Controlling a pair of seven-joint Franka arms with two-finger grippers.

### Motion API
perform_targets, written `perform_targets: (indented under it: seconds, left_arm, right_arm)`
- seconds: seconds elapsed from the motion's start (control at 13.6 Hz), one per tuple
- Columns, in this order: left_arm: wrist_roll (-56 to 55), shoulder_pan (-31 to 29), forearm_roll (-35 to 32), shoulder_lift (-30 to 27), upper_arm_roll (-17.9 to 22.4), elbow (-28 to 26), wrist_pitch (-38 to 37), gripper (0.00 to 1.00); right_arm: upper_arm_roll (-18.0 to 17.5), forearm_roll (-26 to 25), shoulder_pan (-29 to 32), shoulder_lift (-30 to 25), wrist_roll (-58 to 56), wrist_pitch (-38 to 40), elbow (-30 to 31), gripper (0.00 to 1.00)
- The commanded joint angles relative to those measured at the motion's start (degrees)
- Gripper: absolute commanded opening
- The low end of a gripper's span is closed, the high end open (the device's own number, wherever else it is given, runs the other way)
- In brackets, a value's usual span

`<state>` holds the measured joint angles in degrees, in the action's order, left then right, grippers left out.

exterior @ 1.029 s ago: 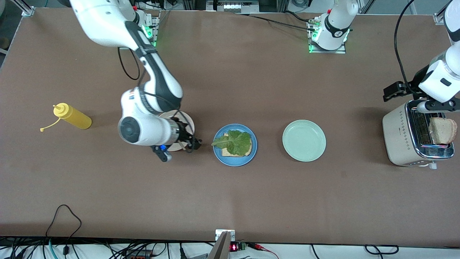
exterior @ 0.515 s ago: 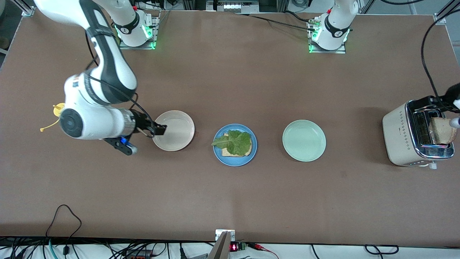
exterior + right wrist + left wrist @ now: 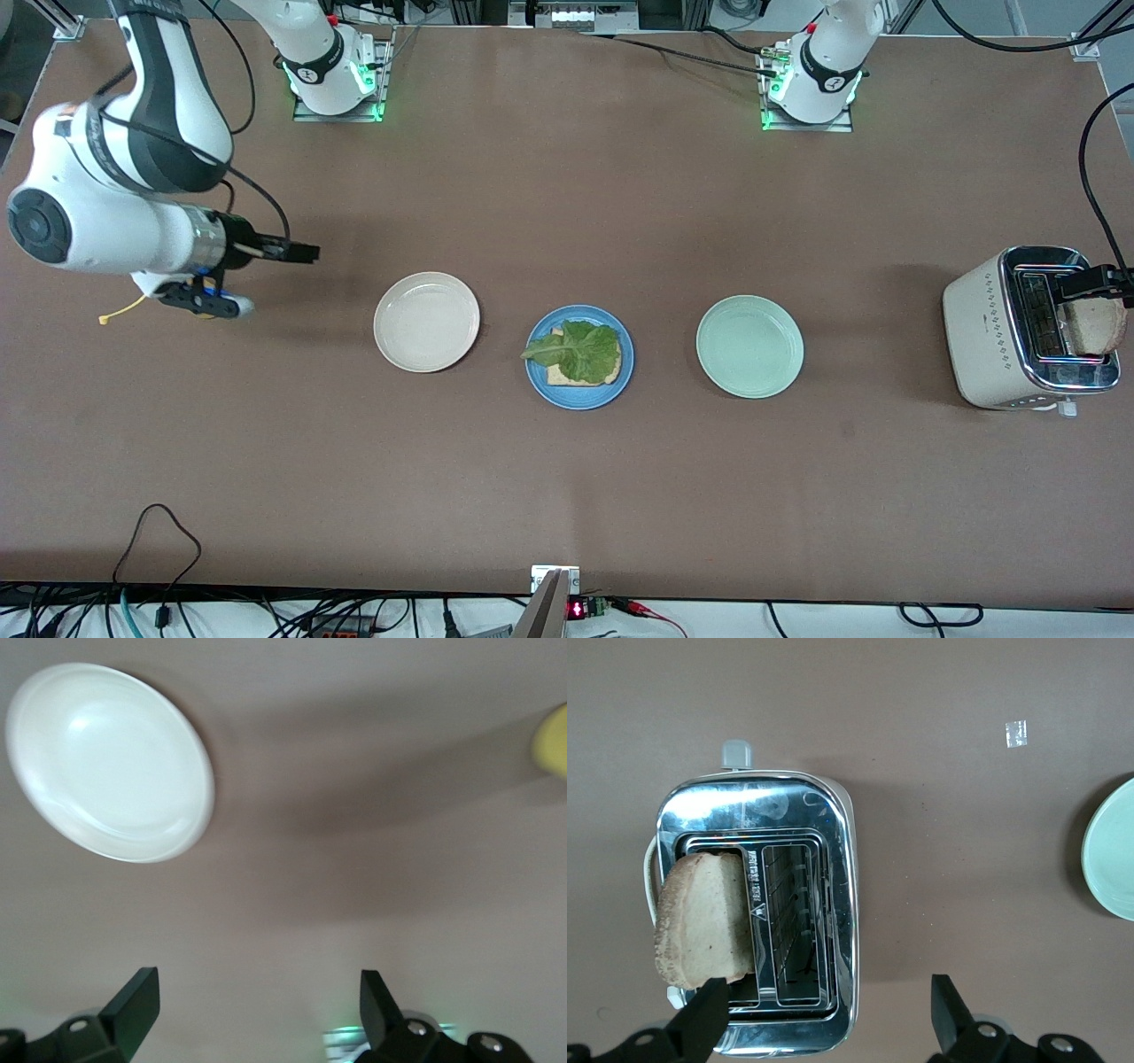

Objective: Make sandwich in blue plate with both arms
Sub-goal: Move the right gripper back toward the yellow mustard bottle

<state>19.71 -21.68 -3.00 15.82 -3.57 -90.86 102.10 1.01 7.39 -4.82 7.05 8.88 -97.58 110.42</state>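
The blue plate [image 3: 538,373] lies mid-table with one toasted bread slice [image 3: 557,375] on it and a green lettuce leaf [image 3: 580,350] on top. A second bread slice [image 3: 1095,324] stands in a slot of the toaster [image 3: 992,328]; it also shows in the left wrist view [image 3: 700,921]. My left gripper [image 3: 1097,282] hangs over the toaster [image 3: 837,904], open and empty in the left wrist view [image 3: 828,997], one finger close to the slice. My right gripper [image 3: 299,253] is open and empty over bare table beside the cream-white plate [image 3: 426,321], as the right wrist view [image 3: 257,988] shows.
A pale green plate [image 3: 749,346] lies between the blue plate and the toaster, its edge in the left wrist view [image 3: 1112,850]. The cream-white plate [image 3: 106,762] is empty. A yellow squeeze bottle [image 3: 551,740] lies under the right arm; only its cap strap [image 3: 120,310] shows in the front view.
My right arm has swung away from the blue plate, past the cream-white plate toward its own end of the table. My left arm has drawn mostly out of the front view, gripper still over the toaster.
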Motion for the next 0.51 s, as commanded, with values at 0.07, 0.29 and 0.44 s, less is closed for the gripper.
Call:
perform_targets:
  seconds: [0.07,0.29,0.44]
  left_arm:
    - [1.4,-0.5,-1.1,0.5,-0.6,1.6,-0.4,1.0]
    - [1.4,-0.5,-1.2,0.5,-0.6,1.5,-0.5,1.0]
    - [1.4,-0.3,-1.1,0.5,-0.8,1.6,-0.5,1.0]
  right_arm:
    - [-0.9,-7.0,5.2,-9.0,-16.0,-4.2,7.5,1.0]
    - [-0.9,-9.8,9.9,-12.3,-30.4,-8.1,10.5,1.0]
    - [0.0,-10.4,14.0,-12.4,-42.8,-13.1,11.0,1.0]
